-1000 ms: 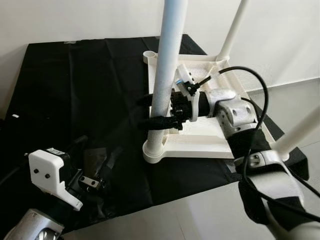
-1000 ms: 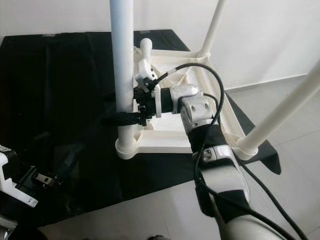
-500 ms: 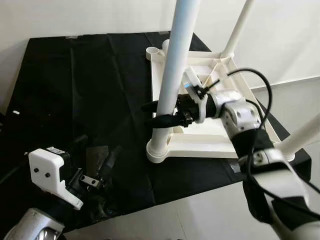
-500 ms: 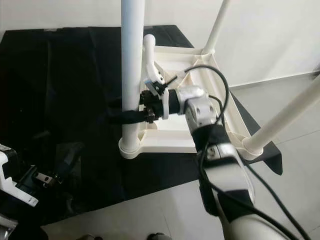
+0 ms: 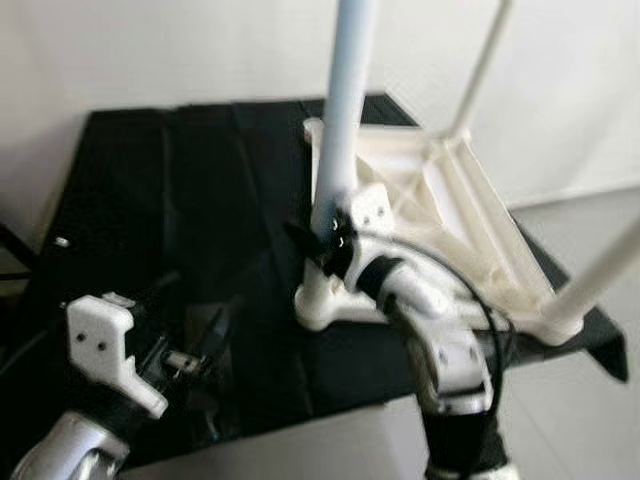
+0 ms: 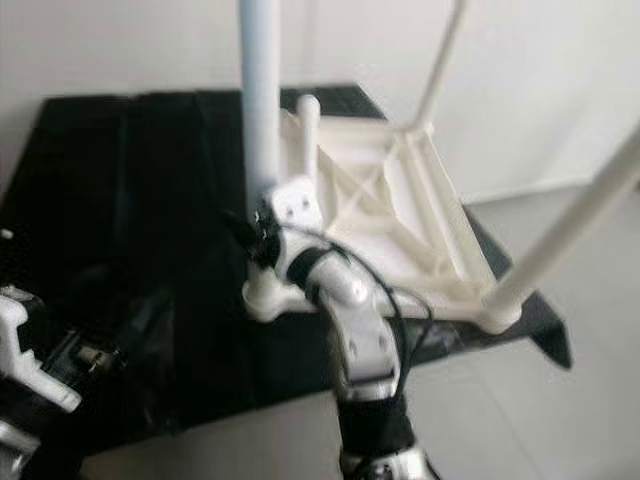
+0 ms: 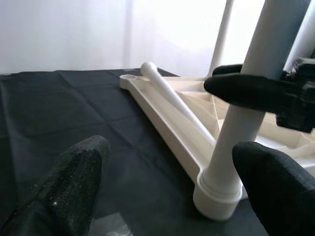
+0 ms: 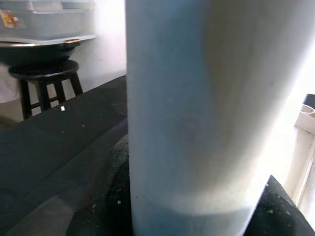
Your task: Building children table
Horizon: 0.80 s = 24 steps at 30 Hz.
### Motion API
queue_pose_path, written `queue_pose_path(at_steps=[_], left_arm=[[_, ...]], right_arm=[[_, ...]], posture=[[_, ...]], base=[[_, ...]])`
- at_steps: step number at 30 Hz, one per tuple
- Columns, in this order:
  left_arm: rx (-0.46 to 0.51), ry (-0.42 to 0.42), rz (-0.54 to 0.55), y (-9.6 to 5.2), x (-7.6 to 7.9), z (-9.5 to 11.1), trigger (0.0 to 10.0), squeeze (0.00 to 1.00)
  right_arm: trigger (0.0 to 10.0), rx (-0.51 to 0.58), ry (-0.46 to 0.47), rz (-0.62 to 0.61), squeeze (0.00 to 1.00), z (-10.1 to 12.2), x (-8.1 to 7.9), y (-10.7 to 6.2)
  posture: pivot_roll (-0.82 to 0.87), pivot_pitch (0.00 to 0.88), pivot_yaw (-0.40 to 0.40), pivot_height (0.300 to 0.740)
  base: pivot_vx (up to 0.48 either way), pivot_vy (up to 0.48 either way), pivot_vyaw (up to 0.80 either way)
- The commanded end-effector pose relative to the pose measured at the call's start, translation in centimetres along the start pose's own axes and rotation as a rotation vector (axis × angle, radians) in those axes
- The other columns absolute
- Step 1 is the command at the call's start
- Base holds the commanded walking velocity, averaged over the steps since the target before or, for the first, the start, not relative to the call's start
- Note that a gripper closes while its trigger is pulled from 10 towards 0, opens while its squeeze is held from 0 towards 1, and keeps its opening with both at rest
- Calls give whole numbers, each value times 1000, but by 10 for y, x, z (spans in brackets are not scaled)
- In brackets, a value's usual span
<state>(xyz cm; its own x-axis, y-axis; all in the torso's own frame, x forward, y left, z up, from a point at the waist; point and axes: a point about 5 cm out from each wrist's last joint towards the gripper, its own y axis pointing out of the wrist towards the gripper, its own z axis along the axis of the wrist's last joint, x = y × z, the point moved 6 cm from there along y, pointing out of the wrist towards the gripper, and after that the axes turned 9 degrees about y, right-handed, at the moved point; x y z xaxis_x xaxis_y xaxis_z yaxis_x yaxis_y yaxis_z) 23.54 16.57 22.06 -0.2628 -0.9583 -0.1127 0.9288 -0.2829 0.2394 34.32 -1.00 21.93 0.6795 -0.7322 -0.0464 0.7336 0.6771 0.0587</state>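
nearest the near leg [image 5: 340,130]: left gripper [image 7: 167,182] wide, empty, above the cloth off to the left | right gripper [image 5: 322,240] clamped on near leg | beyond: upturned table frame [image 5: 450,215] on black cloth [image 5: 180,200] | risk: tilted leg jams if twisted off-axis

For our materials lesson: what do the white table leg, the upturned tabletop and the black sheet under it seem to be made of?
Table leg: probably plastic, a smooth, seamless tube. Tabletop: likely moulded plastic, with cast ribs on its underside. Black sheet: looks like matte cloth, creased and folded. Right gripper holds the leg.
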Motion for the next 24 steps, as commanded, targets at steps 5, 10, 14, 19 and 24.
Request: queue_pose_path(at_steps=[5, 10, 14, 19, 24], left_arm=[[-2, 7, -3, 0, 0, -2, 10000, 0], [1, 3, -9, 0, 1, -1, 10000, 0], [6, 1, -10, 0, 3, 0, 10000, 0], [12, 1, -8, 0, 4, 2, 10000, 0], [12, -1, -8, -1, 5, 3, 10000, 0]], right_arm=[[10000, -132, 67, -7, 310, -23, -3, 1], [10000, -80, 170, 209, 1000, 7, -24, 7], [10000, -92, 81, 547, 1000, 19, -48, -8], [10000, -217, -25, 768, 1000, -1, -42, -22], [10000, -243, -31, 796, 0, 0, -25, -12]], posture=[[-56, 95, -93, 740], [-56, 101, -94, 740], [-53, 114, -104, 740], [-49, 129, -98, 740], [-41, 138, -99, 740]], base=[[0, 0, 0], [0, 0, 0], [0, 0, 0], [0, 0, 0], [0, 0, 0]])
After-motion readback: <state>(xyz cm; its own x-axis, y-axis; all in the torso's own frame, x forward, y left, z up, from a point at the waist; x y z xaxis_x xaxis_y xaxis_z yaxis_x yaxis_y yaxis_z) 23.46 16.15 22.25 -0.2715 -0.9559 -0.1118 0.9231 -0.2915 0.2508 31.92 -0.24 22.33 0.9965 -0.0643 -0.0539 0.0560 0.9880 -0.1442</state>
